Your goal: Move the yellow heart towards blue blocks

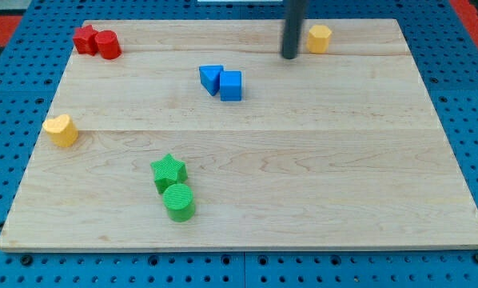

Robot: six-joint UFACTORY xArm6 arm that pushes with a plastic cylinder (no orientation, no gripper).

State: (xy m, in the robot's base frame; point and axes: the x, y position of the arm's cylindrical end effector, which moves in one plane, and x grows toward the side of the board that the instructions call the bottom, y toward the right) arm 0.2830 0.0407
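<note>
Yellow heart (61, 130) sits way off to the view's left and below my tip (290, 56), near the table (319, 192) edge. Blue blocks (221, 82) lie between them, closer to my tip. No gripper here, just a rod.

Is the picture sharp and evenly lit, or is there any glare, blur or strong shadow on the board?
Camera view: light is soft and even, with no glare on the board; the green blocks and blue blocks cast only faint shadows; edges are slightly soft overall; the rod is cut off at the view's top, my tip just left of the yellow block.
</note>
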